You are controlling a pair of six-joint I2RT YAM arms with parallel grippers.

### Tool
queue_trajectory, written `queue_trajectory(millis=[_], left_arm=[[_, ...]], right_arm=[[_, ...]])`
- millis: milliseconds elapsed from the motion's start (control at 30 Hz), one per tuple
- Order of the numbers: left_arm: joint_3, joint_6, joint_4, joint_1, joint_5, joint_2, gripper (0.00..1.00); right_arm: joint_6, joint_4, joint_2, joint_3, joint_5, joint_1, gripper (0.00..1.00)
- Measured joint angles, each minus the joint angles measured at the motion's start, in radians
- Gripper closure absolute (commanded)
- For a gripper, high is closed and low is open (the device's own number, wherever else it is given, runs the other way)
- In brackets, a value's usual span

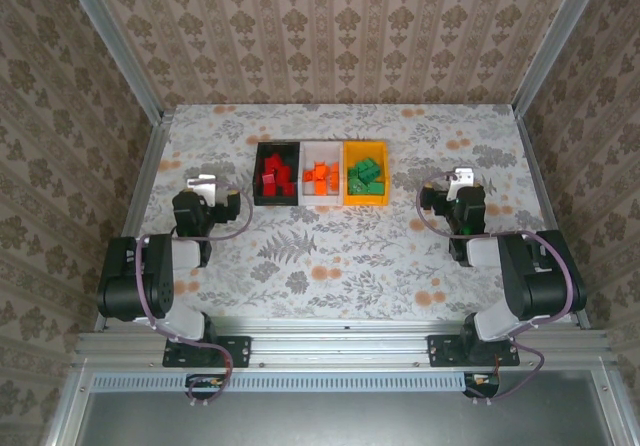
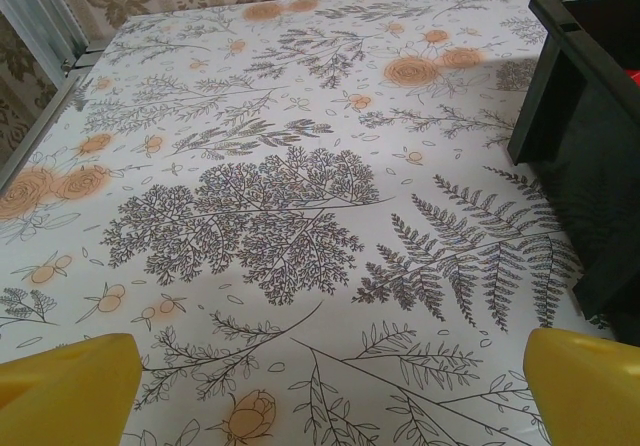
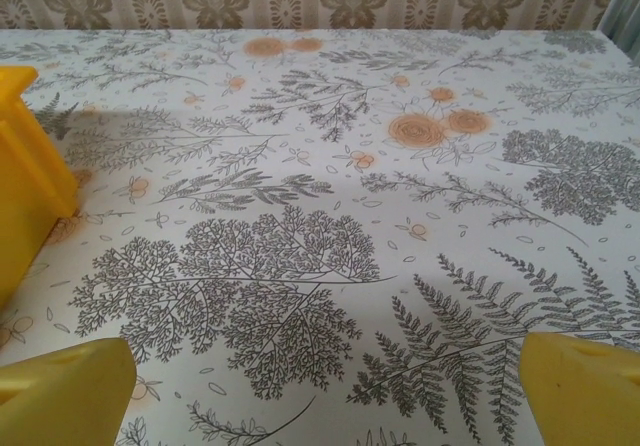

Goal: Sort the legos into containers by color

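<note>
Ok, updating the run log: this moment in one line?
red bricks in black bin | orange bricks in white bin | green bricks in yellow bin | left gripper open | right gripper open

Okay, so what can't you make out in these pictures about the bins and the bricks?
- Top view: the red legos, orange legos and green legos are too small and too piled up to count.
- Left wrist view: the black bin is cut off by the right edge, and its wall hides nearly all its contents.
- Right wrist view: the yellow bin is cut off by the left edge, so its inside is unseen.
</note>
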Motion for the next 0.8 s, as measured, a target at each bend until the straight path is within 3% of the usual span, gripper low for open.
queue_trajectory(millis=[800], left_arm=[[0.001, -0.003, -0.001, -0.012, -0.034, 0.000, 0.00]], right_arm=[[0.003, 0.001, 0.000, 0.000, -0.003, 0.005, 0.00]])
